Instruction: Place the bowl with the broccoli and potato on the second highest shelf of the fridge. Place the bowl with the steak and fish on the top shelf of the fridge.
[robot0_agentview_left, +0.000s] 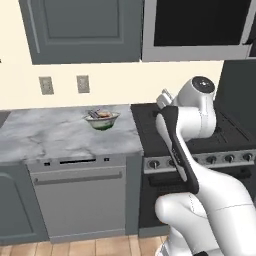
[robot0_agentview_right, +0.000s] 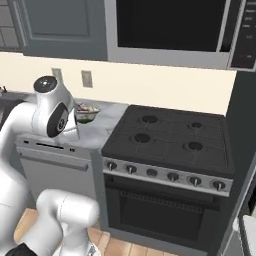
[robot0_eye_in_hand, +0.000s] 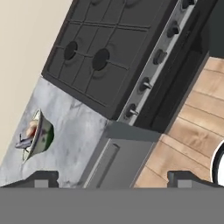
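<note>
Clearly hard to read: the contents of the small pale green-tinted bowl (robot0_agentview_left: 102, 120) are tiny; from the left base view a reddish-tan slab, the steak (robot0_agentview_left: 104, 114), and a thin dark grey fish (robot0_agentview_left: 93, 114) poking past the rim can just be told apart.
Bowl, position: it sits on the grey marbled stone counter (robot0_agentview_left: 55, 135), toward the back wall and near the counter's stove-side end, apart from the edge.
Bowl, right base view: partly hidden behind the arm's white rounded joint; only its right portion (robot0_agentview_right: 88, 113) shows.
Bowl, hand view: seen rolled sideways at the left (robot0_eye_in_hand: 40, 136), with the pinkish steak (robot0_eye_in_hand: 31, 128) and the grey fish (robot0_eye_in_hand: 25, 142) sticking out past the rim; a green tint shows on the bowl's wall.
Gripper: the two dark finger tips (robot0_eye_in_hand: 116, 179) stand wide apart at the bottom of the hand view with nothing between them, well away from the bowl.
Beside the counter: a black four-burner gas stove (robot0_agentview_right: 170, 137) with a row of knobs along its silver front panel.
Below the counter: a grey steel dishwasher front (robot0_agentview_left: 80, 195) with a bar handle.
Above: dark grey-blue wall cabinets (robot0_agentview_left: 80, 27) and a black-windowed microwave (robot0_agentview_right: 172, 27), its right side cut off by the picture edge.
Wall: cream, with two grey outlet plates (robot0_agentview_left: 82, 84).
Floor: light wooden planks (robot0_eye_in_hand: 192, 131).
</note>
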